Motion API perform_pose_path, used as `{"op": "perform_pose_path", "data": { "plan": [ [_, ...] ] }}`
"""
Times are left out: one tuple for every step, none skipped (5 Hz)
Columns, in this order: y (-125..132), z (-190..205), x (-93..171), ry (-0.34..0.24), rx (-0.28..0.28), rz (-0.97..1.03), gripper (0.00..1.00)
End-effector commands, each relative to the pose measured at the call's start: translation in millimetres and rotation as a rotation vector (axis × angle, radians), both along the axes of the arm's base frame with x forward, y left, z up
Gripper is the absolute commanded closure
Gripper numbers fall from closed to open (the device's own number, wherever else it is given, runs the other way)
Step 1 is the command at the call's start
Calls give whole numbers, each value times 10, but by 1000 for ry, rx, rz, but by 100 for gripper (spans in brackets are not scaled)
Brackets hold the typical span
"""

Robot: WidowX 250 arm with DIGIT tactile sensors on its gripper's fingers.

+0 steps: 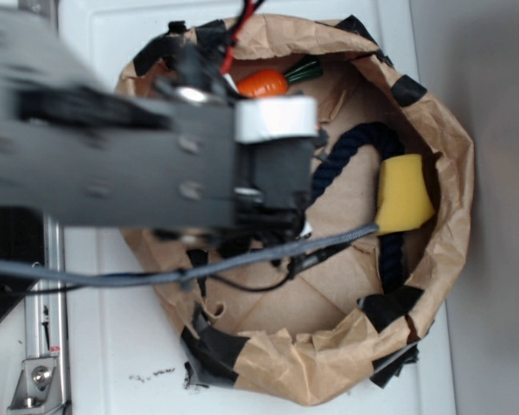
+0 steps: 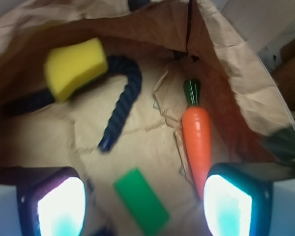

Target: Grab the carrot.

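Note:
The carrot (image 2: 196, 140) is glossy orange with a dark green stem and lies on the paper floor of a brown bag, close to the bag's right wall in the wrist view. Its pointed tip runs down beside the right fingertip (image 2: 228, 206). My gripper (image 2: 145, 206) hangs open above the bag floor, nothing between its jaws. A green block (image 2: 140, 200) lies on the floor below the gap. In the exterior view the carrot (image 1: 262, 83) shows at the bag's top edge, partly behind the arm (image 1: 156, 160), which hides the fingers.
A yellow sponge wedge (image 2: 76, 66) and a dark blue rope (image 2: 120, 105) lie further in the bag. The crumpled bag wall (image 2: 236, 83) rises close on the right. From outside, the sponge (image 1: 402, 192) and rope (image 1: 350, 151) sit at the right of the bag (image 1: 450, 138).

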State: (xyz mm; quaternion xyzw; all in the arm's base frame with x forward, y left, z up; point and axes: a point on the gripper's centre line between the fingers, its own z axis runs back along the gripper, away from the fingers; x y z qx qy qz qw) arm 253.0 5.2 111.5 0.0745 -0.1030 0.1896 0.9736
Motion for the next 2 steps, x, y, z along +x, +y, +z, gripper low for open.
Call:
{"op": "perform_pose_path", "data": {
  "plan": [
    [275, -454, 121, 38, 23, 9, 0],
    [577, -495, 44, 67, -34, -5, 0]
  ]
}}
